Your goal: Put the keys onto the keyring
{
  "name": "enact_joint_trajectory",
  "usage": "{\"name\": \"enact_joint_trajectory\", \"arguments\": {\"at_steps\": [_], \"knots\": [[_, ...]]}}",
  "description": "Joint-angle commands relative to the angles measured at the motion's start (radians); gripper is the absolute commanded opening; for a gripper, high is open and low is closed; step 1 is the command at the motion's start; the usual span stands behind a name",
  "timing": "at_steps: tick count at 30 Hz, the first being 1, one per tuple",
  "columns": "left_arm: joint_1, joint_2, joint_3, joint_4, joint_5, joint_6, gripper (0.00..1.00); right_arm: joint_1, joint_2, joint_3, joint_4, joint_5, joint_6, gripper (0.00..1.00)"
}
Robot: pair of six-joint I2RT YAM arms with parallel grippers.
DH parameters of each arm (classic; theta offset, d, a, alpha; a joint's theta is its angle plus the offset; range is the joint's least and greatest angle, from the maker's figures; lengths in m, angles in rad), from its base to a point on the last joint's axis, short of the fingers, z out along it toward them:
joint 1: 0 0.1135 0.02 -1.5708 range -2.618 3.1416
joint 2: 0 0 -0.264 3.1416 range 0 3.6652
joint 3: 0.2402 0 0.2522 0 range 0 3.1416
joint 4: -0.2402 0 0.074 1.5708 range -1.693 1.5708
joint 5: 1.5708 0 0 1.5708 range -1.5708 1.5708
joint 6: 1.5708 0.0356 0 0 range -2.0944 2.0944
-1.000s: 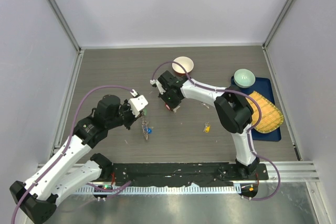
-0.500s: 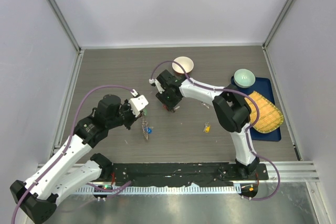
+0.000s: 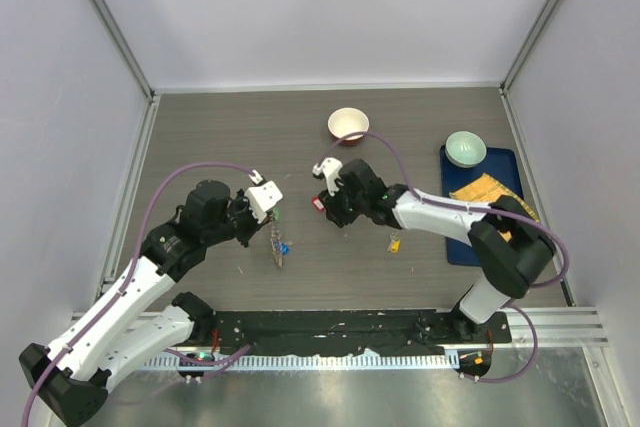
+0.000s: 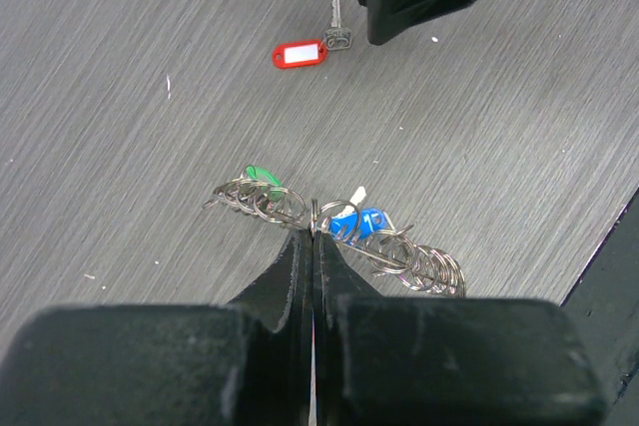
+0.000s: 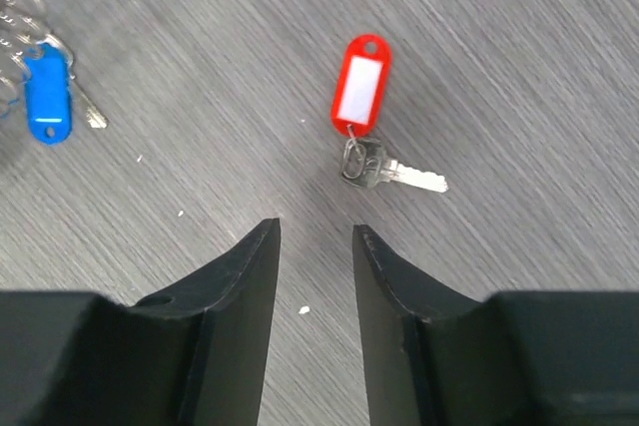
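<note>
I see the left gripper (image 4: 315, 246) pinching the thin grey metal keyring (image 4: 429, 268); the right gripper (image 5: 315, 230) is spread, just right of the red-tagged silver key (image 5: 359, 97).

Red-tagged key (image 5: 371, 164) just beyond parted end effector (image 5: 315, 227)

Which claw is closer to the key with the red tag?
Right. The right claw, open, hovers just short of the red-tagged key; the left claw is farther off, shut on the keyring.

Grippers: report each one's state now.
Left gripper: shut on the keyring.
Right gripper: open, holding nothing; red-tagged key lies just ahead.
</note>
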State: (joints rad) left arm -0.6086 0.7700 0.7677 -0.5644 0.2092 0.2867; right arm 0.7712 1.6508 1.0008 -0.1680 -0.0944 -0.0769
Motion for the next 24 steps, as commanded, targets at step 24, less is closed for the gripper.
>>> {"name": "enact_joint_trajectory", "arguments": {"at_steps": [24], "knots": [[0.0, -0.003, 0.004, 0.081, 0.022, -0.011, 0.0, -0.135, 0.107, -0.375, 1.016, -0.283, 0.031, 0.33]]}}
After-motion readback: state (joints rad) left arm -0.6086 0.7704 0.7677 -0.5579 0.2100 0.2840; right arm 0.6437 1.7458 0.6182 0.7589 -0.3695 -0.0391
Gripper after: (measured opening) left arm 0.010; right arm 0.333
